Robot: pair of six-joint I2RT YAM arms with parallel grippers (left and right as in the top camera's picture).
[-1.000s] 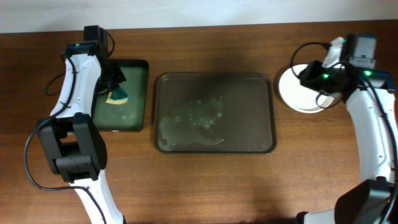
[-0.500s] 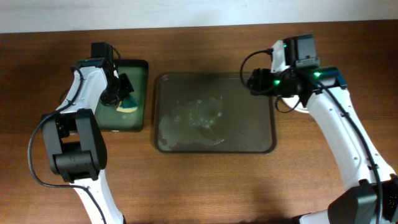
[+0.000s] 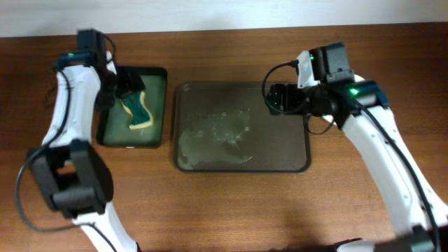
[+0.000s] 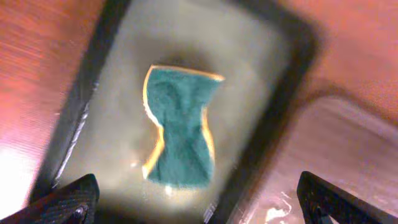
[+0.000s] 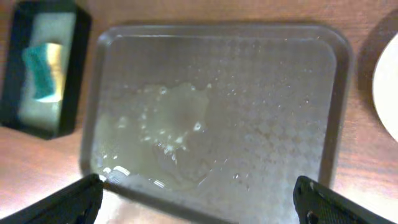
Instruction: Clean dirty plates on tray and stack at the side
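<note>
The tray lies mid-table with a wet, soapy film on it and no plate on it. In the right wrist view the same tray fills the frame, and a white plate's rim shows at the right edge, on the table beside the tray. Overhead, my right arm hides the plates. My right gripper hangs open over the tray's far right corner, holding nothing. My left gripper is open above the dark green tray, empty.
A small dark green tray stands left of the big tray. A teal and yellow sponge lies loose in it. Bare wooden tabletop runs along the front.
My left gripper opened and let the sponge drop into the green tray, then drew back. My right gripper swung left from the plates to over the tray and opened wide.
</note>
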